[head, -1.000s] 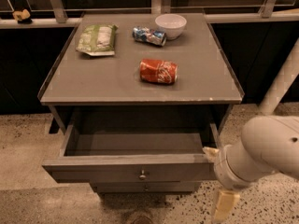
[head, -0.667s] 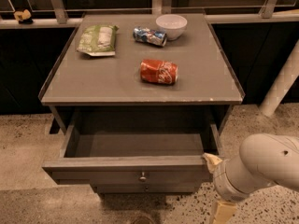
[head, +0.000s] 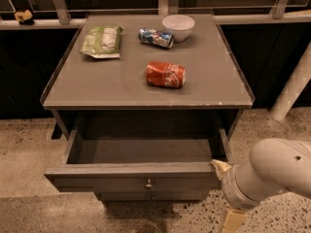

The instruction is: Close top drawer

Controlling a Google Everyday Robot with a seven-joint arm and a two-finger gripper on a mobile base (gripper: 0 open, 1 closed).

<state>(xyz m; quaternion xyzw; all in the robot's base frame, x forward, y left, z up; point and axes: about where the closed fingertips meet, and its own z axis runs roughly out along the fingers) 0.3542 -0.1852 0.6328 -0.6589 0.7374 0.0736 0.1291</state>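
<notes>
The top drawer (head: 97,177) of the grey table is pulled far out, and its inside (head: 141,149) is empty. A small round metal knob (head: 148,183) sits at the centre of its flat front panel. The lower drawer front (head: 121,196) with its own knob (head: 152,195) shows just beneath. My gripper (head: 222,174) comes in from the lower right on a thick white arm (head: 277,171). It is at the right end of the drawer's front panel, touching or nearly touching the corner.
On the table top (head: 116,81) lie a green snack bag (head: 102,40), a crushed blue can (head: 155,37), a white bowl (head: 178,27) and a red can (head: 166,74). A white post (head: 294,89) stands at the right. Speckled floor (head: 29,149) surrounds the table.
My arm has moved a little lower, staying by the drawer's right front corner. The drawer is as far open as before.
</notes>
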